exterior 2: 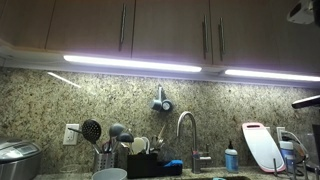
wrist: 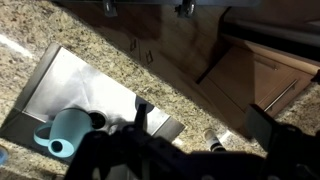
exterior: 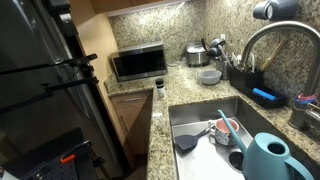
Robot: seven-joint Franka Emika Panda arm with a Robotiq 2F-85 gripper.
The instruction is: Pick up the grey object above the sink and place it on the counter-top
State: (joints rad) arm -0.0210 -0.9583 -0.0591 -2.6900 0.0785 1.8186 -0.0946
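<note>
A home kitchen: granite counter-top, sink, microwave.

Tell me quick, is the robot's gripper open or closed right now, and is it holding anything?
Dark Robotiq gripper: looks open in the dim wrist view, its fingers apart, holding nothing.

Black, bulky, shadowed hand

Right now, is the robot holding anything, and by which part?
It is holding nothing: the gripper is open, a dark blur in the wrist view, above the sink.
</note>
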